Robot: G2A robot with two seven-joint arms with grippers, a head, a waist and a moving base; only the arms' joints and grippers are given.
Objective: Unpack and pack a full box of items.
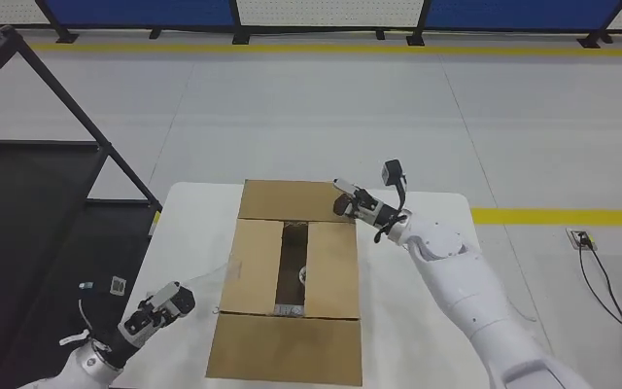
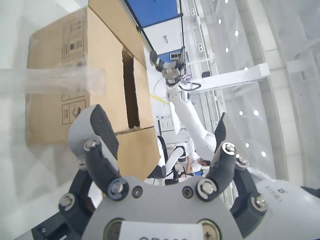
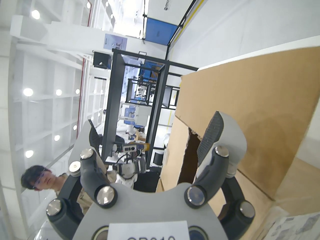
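Inspection of the present state. The box [image 2: 47,118] stands at the middle of the desk [image 1: 199,219]. Its end flaps [image 1: 292,199] are folded out flat and its side flaps [image 1: 255,267] lie nearly shut. Between the side flaps runs a dark slot [image 1: 292,258], its long axis pointing straight away from the robot. Something pale shows inside, too small to identify.

The right gripper [image 1: 342,199] sits over the right end of the far end flap, at the box's far right corner, with its jaws spread and nothing in them. The left gripper [image 1: 180,300] hangs off the box's near left corner, apart from the cardboard, also spread and empty.

My judgement is that the right arm is the nearer. The right-hand side flap's free edge lies toward the box's centre from it.
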